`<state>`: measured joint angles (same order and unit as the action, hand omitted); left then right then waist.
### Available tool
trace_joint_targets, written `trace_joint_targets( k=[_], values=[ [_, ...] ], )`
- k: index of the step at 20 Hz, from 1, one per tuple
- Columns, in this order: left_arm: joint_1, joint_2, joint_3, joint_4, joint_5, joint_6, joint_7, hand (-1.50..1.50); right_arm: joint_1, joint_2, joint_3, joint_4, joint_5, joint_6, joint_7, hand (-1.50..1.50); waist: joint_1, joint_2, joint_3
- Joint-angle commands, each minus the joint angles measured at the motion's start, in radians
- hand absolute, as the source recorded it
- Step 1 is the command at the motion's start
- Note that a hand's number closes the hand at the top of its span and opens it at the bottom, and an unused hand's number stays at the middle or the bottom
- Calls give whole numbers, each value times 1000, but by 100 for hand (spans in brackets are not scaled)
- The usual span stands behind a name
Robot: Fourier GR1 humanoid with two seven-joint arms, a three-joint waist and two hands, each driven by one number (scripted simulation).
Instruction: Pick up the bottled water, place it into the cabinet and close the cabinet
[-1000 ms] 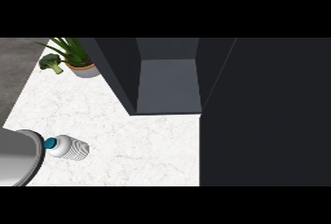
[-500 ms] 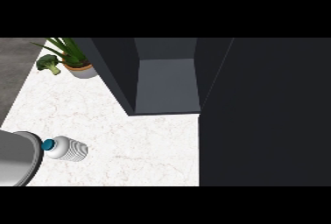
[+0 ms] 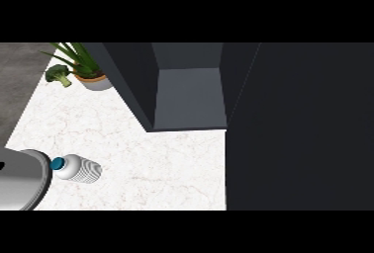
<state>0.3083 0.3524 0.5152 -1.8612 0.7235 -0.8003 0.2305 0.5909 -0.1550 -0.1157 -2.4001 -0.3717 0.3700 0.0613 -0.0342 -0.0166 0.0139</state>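
A dark panel (image 3: pixel 300 128) fills the right side; the white marbled counter (image 3: pixel 146 163) spreads left of it; the cabinet (image 3: pixel 131 84) stands at the top with its grey inside open to view. A grey rounded form (image 3: pixel 18 180) (what it is I cannot tell) sits at the lower left edge; a potted plant (image 3: pixel 91 74) stands at the counter's far left corner; the bottle (image 3: pixel 79 169) stands upright on the counter, blue cap touching the grey form, well apart from the cabinet; a broccoli (image 3: pixel 58 75) lies just left of the plant. Neither hand shows, so I cannot tell how open either is or what it holds.
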Motion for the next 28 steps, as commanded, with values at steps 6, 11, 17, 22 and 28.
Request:
trace_joint_targets(
  k=[6,11,17,22,28],
  values=[
    [-164,-120,-45,206,-286,7,-94,-150,62,1,-12,-174,-157,-13,49,-150,-24,19,-19],
    [-232,-142,-55,318,-425,22,-159,-150,73,-16,-9,-176,-168,12,37,-150,-22,20,-19],
    [-324,-88,-50,545,-541,-5,-281,-150,150,-31,-69,-206,-242,39,4,-150,-12,17,-17],
    [-392,-101,-84,743,-712,53,-466,-150,168,-57,-92,-152,-261,82,-31,-150,-12,19,-18],
    [-397,-81,-88,933,-805,95,-683,-150,202,-40,-79,-171,-249,79,-73,-150,-10,20,-19]
  ],
)
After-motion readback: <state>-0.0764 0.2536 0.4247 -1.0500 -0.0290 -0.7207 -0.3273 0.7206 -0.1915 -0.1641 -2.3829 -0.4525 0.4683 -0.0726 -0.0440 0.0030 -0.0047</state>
